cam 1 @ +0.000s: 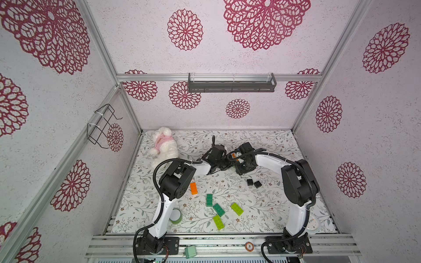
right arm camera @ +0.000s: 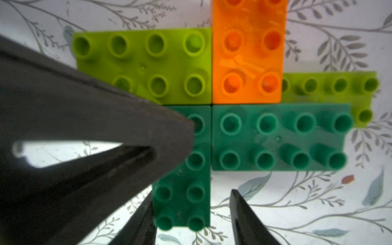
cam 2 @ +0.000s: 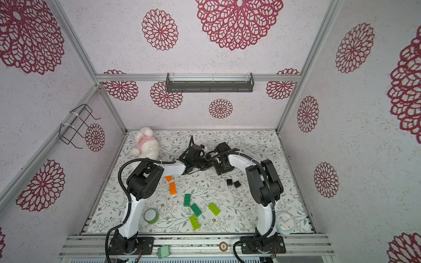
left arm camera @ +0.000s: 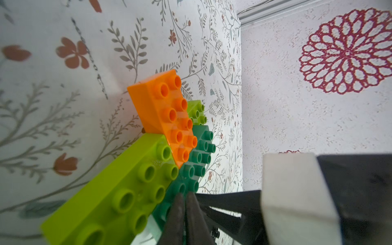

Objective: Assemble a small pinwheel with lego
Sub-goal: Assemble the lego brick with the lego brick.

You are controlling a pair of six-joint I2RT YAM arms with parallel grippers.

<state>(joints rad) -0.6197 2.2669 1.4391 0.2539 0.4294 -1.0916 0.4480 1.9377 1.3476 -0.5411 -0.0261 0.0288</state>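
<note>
The pinwheel (right arm camera: 231, 135) lies flat on the table (cam 1: 273, 200), toward 12 o'clock from the table's middle, between the two wrists. Five of its bricks show: one orange brick (right arm camera: 248, 63), two dark green and two lime, with one lime lying lower, under the rest. The left gripper (left arm camera: 184, 199) is closed and empty. Its tips press on a dark green arm (right arm camera: 182, 191), likely to pin the wheel down. The right gripper (right arm camera: 192, 192) straddles that arm's end with its jaws apart and a gap on one side, so it seems to be letting go. Spares lie loose from 5 to 8 o'clock of the wheel: two black bricks (cam 2: 229, 181), two dark green bricks (cam 2: 187, 200), two lime bricks (cam 2: 214, 209) and two orange spares (cam 2: 173, 188).
</note>
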